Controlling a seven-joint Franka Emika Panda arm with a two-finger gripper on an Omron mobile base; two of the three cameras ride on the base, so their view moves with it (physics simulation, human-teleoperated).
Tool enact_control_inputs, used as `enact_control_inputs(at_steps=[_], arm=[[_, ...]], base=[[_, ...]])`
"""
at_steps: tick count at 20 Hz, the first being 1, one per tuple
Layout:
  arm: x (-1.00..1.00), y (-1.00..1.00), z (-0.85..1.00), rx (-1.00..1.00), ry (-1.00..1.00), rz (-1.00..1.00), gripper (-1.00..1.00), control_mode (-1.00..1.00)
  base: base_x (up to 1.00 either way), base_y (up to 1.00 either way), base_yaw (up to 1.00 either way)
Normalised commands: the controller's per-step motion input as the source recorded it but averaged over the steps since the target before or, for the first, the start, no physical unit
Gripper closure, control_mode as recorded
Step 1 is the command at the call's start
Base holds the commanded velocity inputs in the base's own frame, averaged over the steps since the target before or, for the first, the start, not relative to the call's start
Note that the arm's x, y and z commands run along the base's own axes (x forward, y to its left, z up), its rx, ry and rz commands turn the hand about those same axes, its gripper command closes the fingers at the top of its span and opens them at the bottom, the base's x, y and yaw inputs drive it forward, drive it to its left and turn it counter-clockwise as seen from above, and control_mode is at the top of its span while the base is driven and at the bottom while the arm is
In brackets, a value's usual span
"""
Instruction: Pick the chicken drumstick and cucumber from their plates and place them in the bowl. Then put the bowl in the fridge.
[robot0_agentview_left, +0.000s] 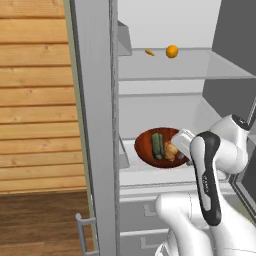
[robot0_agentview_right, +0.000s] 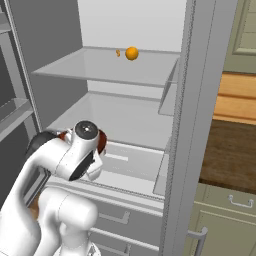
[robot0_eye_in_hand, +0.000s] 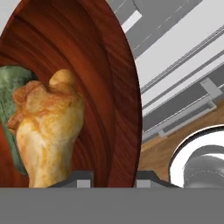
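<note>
The reddish-brown bowl sits low inside the open fridge, over the front of its lower shelf. The dark green cucumber and the golden-brown chicken drumstick lie side by side in it. My gripper is at the bowl's right rim, shut on it. In the hand view the bowl rim runs down between the fingertips of the gripper, with the drumstick close by and the cucumber behind it. A sliver of the bowl peeks from behind the arm. The plates are out of view.
An orange fruit and a small orange scrap rest on the upper glass shelf. The grey fridge door stands open at the left, with drawers below the shelf. Wooden panelling lies beyond the door.
</note>
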Motion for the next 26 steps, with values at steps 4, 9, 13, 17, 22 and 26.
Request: enact_control_inputs(at_steps=[4, 9, 13, 17, 22, 26], arm=[[0.94, -0.26, 0.11, 0.0, 0.0, 0.0, 1.0, -1.0], [0.68, -0.2, 0.13, 0.01, -0.01, 0.0, 1.0, -1.0], [0.96, -0.1, 0.05, 0.0, 0.01, -0.03, 1.0, -1.0], [0.73, -0.04, 0.1, 0.04, 0.0, -0.01, 1.0, -1.0], [0.45, 0.0, 0.0, 0.02, 0.0, -0.06, 1.0, -1.0], [0.11, 0.0, -0.11, 0.02, -0.01, -0.08, 1.0, -1.0]], base=[[0.0, 0.0, 0.0], [0.0, 0.0, 0.0], [0.0, 0.0, 0.0], [0.0, 0.0, 0.0], [0.0, 0.0, 0.0], [0.0, 0.0, 0.0]])
